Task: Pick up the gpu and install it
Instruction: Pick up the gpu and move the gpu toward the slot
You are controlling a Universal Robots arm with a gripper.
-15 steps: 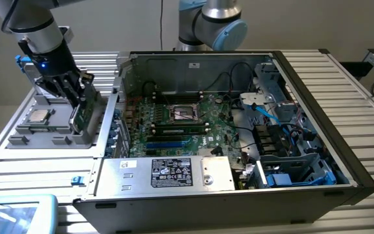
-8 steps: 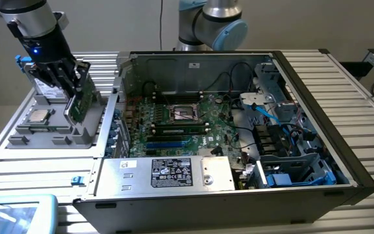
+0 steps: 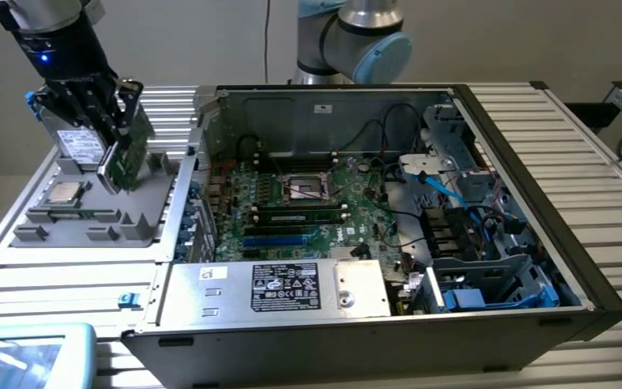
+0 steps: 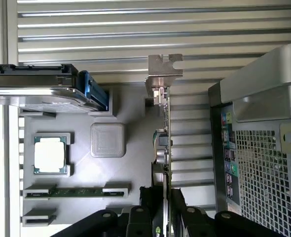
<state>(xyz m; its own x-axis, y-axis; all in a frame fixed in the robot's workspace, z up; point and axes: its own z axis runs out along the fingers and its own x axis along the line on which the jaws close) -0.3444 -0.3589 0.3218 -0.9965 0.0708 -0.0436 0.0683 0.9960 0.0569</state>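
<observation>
Jaws are clamping the gpu (image 3: pixel 127 158) by its edge, upper left (I'm judging it light, stiff, fragile).

The gpu (image 3: pixel 135 150) stands on edge just above the grey tray (image 3: pixel 155 207), near one of its sides. It's a thin card, green circuit face showing, silver bracket (image 4: pixel 163 74) at one end, pinched between the gripper (image 3: pixel 111 154) fingers.
</observation>
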